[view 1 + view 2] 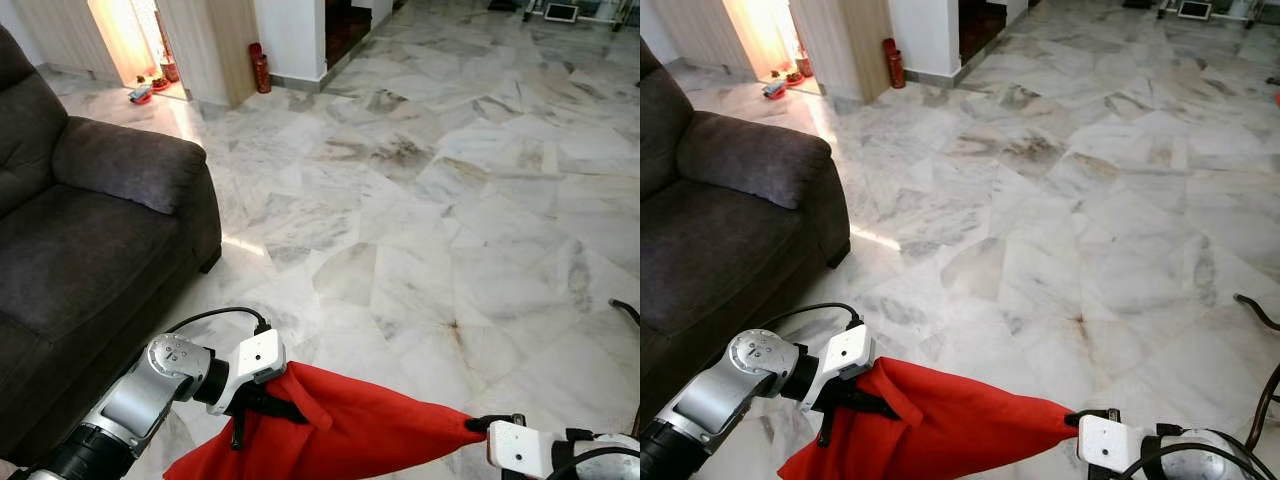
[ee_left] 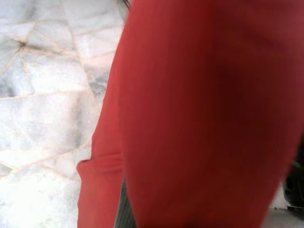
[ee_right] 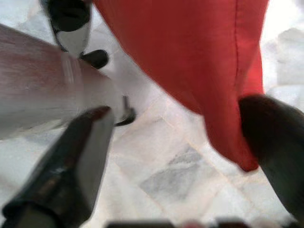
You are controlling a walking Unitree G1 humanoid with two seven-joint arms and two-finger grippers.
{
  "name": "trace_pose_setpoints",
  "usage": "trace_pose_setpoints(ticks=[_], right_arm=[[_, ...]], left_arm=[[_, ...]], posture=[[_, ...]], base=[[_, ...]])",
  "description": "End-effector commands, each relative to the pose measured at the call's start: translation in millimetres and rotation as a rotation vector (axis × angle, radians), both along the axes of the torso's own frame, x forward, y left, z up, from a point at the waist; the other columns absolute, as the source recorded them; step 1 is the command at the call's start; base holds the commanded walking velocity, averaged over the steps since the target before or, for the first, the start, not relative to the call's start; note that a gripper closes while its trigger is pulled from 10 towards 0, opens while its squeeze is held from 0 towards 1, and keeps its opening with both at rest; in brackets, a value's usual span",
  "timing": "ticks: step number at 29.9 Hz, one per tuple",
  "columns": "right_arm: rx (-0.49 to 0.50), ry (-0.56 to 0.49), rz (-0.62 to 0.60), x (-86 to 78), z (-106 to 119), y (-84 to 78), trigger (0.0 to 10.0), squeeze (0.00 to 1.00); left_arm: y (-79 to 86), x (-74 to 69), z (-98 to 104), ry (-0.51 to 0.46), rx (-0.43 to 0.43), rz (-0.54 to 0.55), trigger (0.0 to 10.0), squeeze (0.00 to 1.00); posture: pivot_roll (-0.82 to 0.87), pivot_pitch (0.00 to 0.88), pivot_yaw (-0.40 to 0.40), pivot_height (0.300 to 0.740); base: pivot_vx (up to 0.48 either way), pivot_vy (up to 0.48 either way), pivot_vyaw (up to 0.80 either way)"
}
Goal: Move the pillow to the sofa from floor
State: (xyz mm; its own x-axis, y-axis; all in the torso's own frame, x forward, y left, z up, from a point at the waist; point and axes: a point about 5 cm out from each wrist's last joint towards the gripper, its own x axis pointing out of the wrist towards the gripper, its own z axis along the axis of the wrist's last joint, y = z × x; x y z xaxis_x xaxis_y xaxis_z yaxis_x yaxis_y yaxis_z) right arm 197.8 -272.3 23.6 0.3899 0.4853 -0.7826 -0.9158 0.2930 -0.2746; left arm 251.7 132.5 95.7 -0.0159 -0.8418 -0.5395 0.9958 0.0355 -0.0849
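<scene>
- Pillow [image 1: 340, 430] — red, limp, off the floor, slung between the two grippers low in the head views, in front of the robot.
- Left gripper [image 1: 262, 402] is at the pillow's upper left edge; its black fingers are pressed into the cloth and look closed on it. The left wrist view has red fabric right up against the lens.
- Right gripper [image 1: 487, 424] is at the pillow's far right corner. In the right wrist view the two fingers [image 3: 275, 142] stand apart, with the corner hanging against one of them; I cannot tell whether they actually pinch it.
- Done, as I judge it: the pick-up. Left: carry the pillow to the robot's left, over the sofa [image 1: 90, 250], and let it go on the seat.
- Sofa is dark grey, with a padded armrest [image 1: 130, 160], and stands just to the robot's left — near, but not yet under the pillow.
- Floor [image 1: 450, 200] is pale veined marble tile, glossy, with a bright strip of sunlight near the sofa's foot.
- Further back: a sunlit doorway [image 1: 125, 40], a small red cylinder [image 1: 260, 68] against a wall, and a dark stairwell opening beside it.
</scene>
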Motion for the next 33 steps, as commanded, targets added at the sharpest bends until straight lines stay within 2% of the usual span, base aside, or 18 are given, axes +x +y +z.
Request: trace_pose_setpoints(ticks=[1, 5, 16, 17, 18, 33], right_arm=[[-0.019, -0.051, -0.01, 4.5, -1, 1.2, 10.0, 0.0], [-0.041, -0.129, -0.042, 14.6, 0, 0.4, 10.0, 0.0], [0.009, -0.12, -0.039, 11.1, -11, 10.2, 9.8, 0.0], [0.018, -0.121, -0.038, 11.0, -12, 11.3, 3.4, 0.0], [0.035, -0.123, -0.038, 11.0, -12, 13.1, 0.0, 0.0], [0.065, -0.11, -0.022, 11.4, -13, 16.1, 0.0, 0.0]], left_arm=[[-6.0, 0.6, 18, -0.049, -0.04, -0.068, 10.0, 0.0], [-6.7, -0.7, 18, -0.04, -0.038, -0.077, 10.0, 0.0], [-8.6, -2.6, 19, -0.028, -0.042, -0.085, 10.0, 0.0], [-8.7, -2.6, 19, -0.028, -0.043, -0.084, 10.0, 0.0], [-9.0, -2.7, 19, -0.028, -0.043, -0.084, 10.0, 0.0], [-9.2, -1.1, 16, -0.031, -0.038, -0.067, 10.0, 0.0]], posture=[[-0.09, 0.074, 0.059, 0.739], [-0.09, 0.073, 0.058, 0.739], [-0.08, 0.075, 0.057, 0.739], [-0.08, 0.075, 0.057, 0.739], [-0.08, 0.074, 0.057, 0.739], [-0.09, 0.071, 0.054, 0.739]], base=[[0.0, 0.0, 0.0], [0.0, 0.0, 0.0], [0.0, 0.0, 0.0], [0.0, 0.0, 0.0], [0.0, 0.0, 0.0], [0.0, 0.0, 0.0]])
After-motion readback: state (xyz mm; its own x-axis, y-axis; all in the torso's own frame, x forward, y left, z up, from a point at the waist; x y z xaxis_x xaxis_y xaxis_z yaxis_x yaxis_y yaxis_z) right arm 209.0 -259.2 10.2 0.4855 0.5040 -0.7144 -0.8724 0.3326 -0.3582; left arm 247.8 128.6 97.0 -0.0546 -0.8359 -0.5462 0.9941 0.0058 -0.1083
